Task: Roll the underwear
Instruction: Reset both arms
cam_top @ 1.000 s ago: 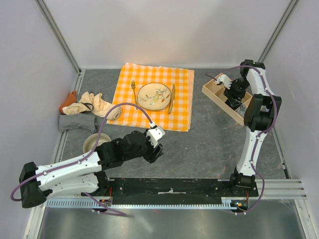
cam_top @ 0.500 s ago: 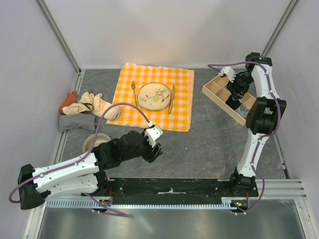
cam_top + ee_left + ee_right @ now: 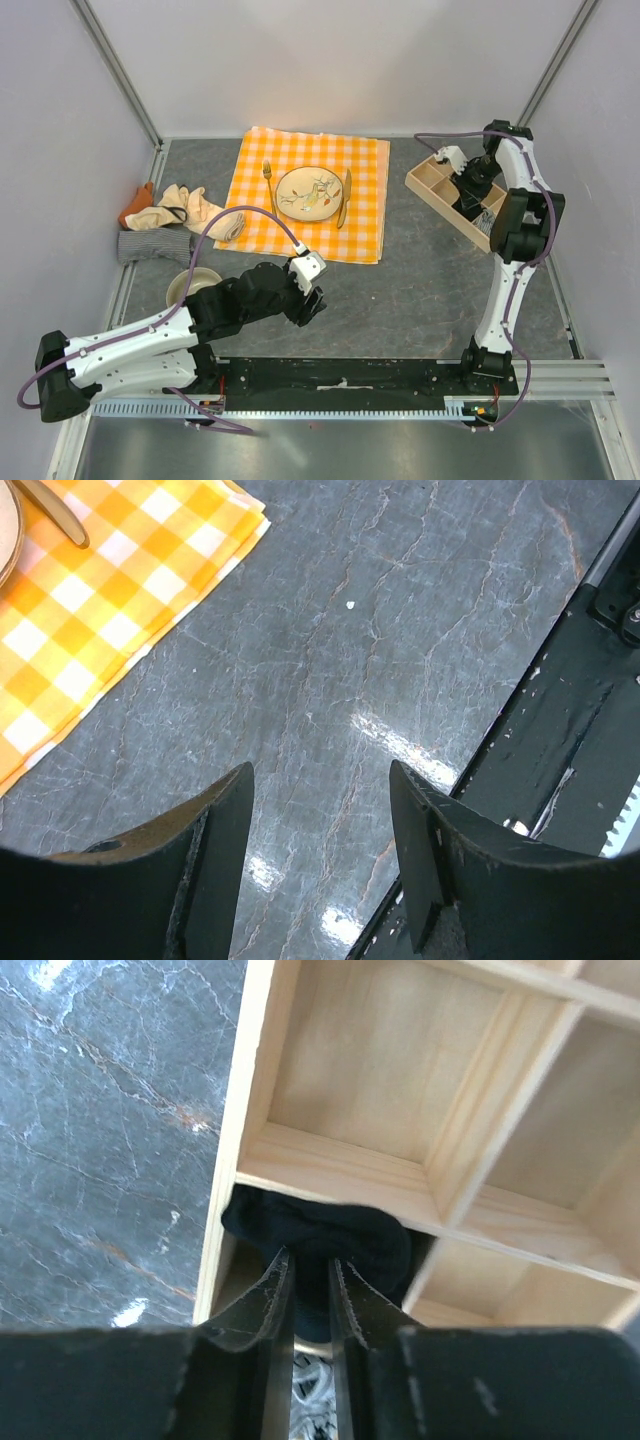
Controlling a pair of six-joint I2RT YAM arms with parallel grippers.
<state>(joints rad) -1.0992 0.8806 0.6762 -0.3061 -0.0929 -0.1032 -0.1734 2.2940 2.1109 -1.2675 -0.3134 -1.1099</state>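
My right gripper (image 3: 311,1260) is shut on a black underwear (image 3: 330,1235), bunched in a compartment of the wooden divided box (image 3: 340,1165). A striped garment (image 3: 318,1400) shows just below my jaws. In the top view the right gripper (image 3: 470,190) is over the box (image 3: 428,180). My left gripper (image 3: 320,780) is open and empty above bare table, also in the top view (image 3: 312,305). At the far left lie a grey striped garment (image 3: 155,244), cream ones (image 3: 190,208) and an orange one (image 3: 135,205).
An orange-and-white checked tablecloth (image 3: 365,210) with a plate (image 3: 310,192), fork and knife lies at the back middle; its corner shows in the left wrist view (image 3: 100,610). A bowl (image 3: 193,283) sits by the left arm. The black base rail (image 3: 570,730) runs along the near edge.
The right arm rose toward the back over the box, then came back down onto it. The left arm barely moved.
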